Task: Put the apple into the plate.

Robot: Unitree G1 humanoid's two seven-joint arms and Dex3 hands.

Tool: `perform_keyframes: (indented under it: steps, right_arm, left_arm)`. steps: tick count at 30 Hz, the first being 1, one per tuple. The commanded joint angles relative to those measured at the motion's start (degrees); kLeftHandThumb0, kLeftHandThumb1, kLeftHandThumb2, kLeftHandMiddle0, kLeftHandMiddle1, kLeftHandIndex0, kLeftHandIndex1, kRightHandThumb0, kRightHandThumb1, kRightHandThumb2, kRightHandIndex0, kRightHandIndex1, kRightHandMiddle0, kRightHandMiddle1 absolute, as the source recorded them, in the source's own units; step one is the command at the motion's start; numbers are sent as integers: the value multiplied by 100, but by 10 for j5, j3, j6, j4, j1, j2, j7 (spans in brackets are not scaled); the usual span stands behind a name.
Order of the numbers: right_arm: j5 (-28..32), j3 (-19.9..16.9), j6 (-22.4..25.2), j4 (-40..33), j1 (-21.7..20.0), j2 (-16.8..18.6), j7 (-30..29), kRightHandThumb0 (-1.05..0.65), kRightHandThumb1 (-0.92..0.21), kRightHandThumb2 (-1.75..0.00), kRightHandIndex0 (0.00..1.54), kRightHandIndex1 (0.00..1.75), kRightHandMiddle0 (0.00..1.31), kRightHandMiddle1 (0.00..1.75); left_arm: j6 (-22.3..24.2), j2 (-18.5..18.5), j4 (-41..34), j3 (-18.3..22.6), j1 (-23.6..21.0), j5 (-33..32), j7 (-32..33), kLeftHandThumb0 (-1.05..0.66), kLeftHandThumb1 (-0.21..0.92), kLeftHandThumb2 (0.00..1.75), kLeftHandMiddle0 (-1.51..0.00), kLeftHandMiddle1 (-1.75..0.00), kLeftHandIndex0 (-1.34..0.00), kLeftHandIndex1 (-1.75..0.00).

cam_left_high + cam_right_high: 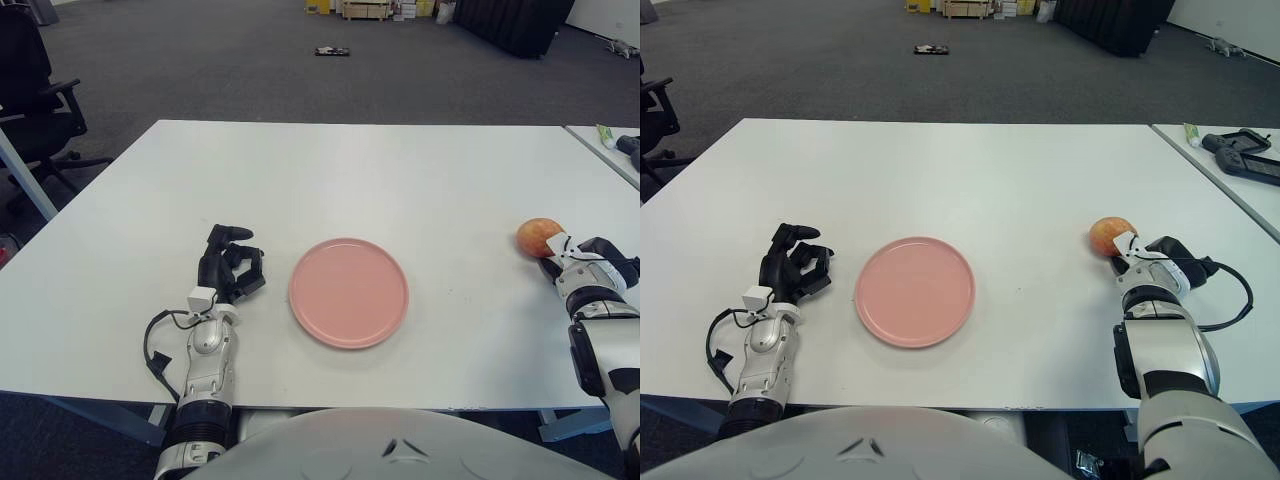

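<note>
The red-orange apple (539,237) sits on the white table (380,170) near its right edge, in plain sight. My right hand (1157,259) is just to the right of the apple and slightly nearer to me, close against its side. Whether they touch is unclear. The pink plate (349,292) lies empty at the middle front of the table, well left of the apple. My left hand (232,262) shows left of the plate, fingers curled and holding nothing.
A black cable (155,345) loops beside my left wrist near the front edge. A second table (1230,160) at the right carries a black device (1240,150) and a small tube (1193,131). An office chair (35,90) stands at the far left.
</note>
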Motion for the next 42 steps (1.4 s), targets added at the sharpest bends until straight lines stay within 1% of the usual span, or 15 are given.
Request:
perform_keyframes:
  steps: [1, 8, 12, 13, 14, 16, 18, 21, 22, 23, 24, 26, 29, 33, 42]
  right_arm:
    - [22, -4, 5, 13, 10, 26, 22, -45, -42, -106, 0, 134, 62, 158]
    - [19, 1, 26, 6, -5, 25, 19, -42, -51, -95, 0, 127, 55, 159]
    - [21, -1, 27, 4, -6, 24, 15, -39, -65, -77, 0, 121, 47, 160]
    - [21, -1, 29, 4, -7, 24, 13, -38, -72, -67, 0, 119, 42, 160]
    - [20, -1, 20, 6, -5, 19, 14, -39, -66, -72, 0, 117, 34, 156]
    - [18, 0, 3, 9, -1, 12, 17, -41, -45, -94, 0, 107, 14, 139]
    - [16, 3, -7, 10, 1, 11, 18, -42, -37, -101, 0, 96, 7, 124]
    - [11, 10, -20, 7, 1, 10, 24, -47, -36, -102, 0, 55, 2, 95]
    - [9, 15, -3, -10, -17, 18, 25, -49, -38, -100, 0, 35, 1, 80]
    - [8, 18, 10, -22, -31, 25, 26, -51, -39, -97, 0, 23, 1, 64]
    - [10, 18, 3, -30, -33, 24, 28, -52, -40, -96, 0, 18, 1, 58]
    - [13, 19, -20, -38, -25, 17, 33, -57, -43, -89, 0, 7, 0, 35]
    - [12, 23, -42, -43, -15, 9, 41, -68, -49, -78, 0, 2, 0, 12]
    - [1, 41, -88, -44, -3, -6, 47, -82, -58, -62, 0, 0, 0, 2]
    - [-23, 77, -169, -35, 1, -41, 40, -95, -65, -46, 0, 0, 0, 0]
  left_arm:
    - [11, 2, 4, 0, -1, 6, 7, 0, 46, 110, -55, -154, -37, -175]
    - [11, 3, 3, -1, 1, 10, 8, 0, 45, 111, -54, -155, -38, -175]
    - [10, 3, 3, -1, 2, 10, 8, 0, 45, 110, -54, -153, -40, -175]
    - [10, 3, 3, -1, 2, 10, 8, 0, 45, 110, -54, -152, -40, -175]
    - [10, 2, 2, -1, 2, 9, 8, 0, 45, 110, -54, -152, -40, -175]
    - [11, 1, 1, -1, 3, 8, 8, -1, 45, 109, -54, -152, -40, -175]
    - [12, 1, 1, 0, 3, 6, 7, 0, 45, 109, -54, -153, -40, -175]
    - [13, 1, 0, 0, 2, 3, 5, 0, 45, 109, -54, -152, -40, -175]
    - [13, 1, 0, 1, 2, 2, 5, 0, 45, 109, -55, -152, -40, -175]
    - [13, 1, 0, 1, 2, 2, 4, 0, 46, 109, -55, -152, -39, -175]
    - [13, 2, 0, 0, 2, 2, 4, 0, 46, 109, -55, -152, -39, -175]
    - [14, 2, 0, 0, 2, 1, 3, 0, 46, 109, -55, -152, -39, -175]
    - [14, 3, 0, -1, 2, 0, 1, 0, 46, 108, -55, -151, -39, -175]
    - [11, 3, 3, 0, 0, -1, 1, 0, 46, 108, -56, -151, -38, -175]
    - [7, 4, 6, -1, -3, 5, 5, 0, 46, 108, -56, -152, -37, -175]
